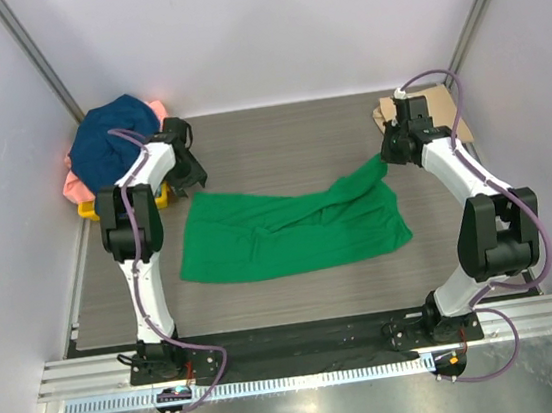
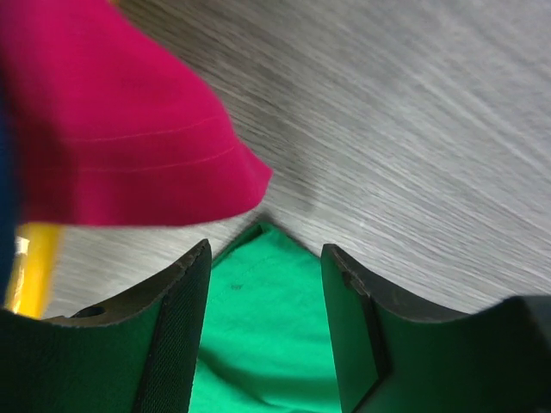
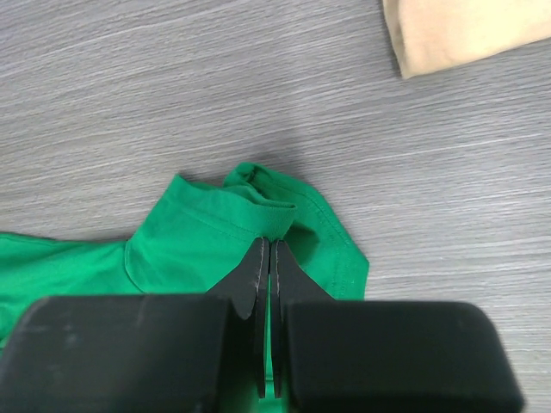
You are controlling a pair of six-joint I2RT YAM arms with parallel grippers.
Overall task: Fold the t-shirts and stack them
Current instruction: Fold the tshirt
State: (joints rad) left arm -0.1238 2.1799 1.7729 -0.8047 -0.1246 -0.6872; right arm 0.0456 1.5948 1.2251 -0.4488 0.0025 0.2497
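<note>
A bright green t-shirt [image 1: 289, 230] lies spread and rumpled in the middle of the table. My right gripper [image 1: 391, 147] is shut on a fold at its far right corner [image 3: 258, 206], the fingertips [image 3: 258, 258] pinched together with green cloth between them. My left gripper [image 2: 265, 284] stands open over the shirt's far left corner [image 2: 263, 327], one finger on each side of the corner's tip and neither touching it. A pile of other t-shirts sits at the back left: navy [image 1: 116, 135] on top, salmon pink [image 1: 74, 186] under it, in a yellow [image 1: 162, 196] bin. A tan t-shirt [image 1: 440, 106] lies folded at the back right.
Red cloth [image 2: 112, 129] from the pile hangs close above and left of my left gripper, with a yellow edge [image 2: 34, 267] below it. The tan t-shirt's corner [image 3: 456, 30] shows beyond my right gripper. White walls enclose the grey wood-grain table [image 1: 287, 135] on three sides.
</note>
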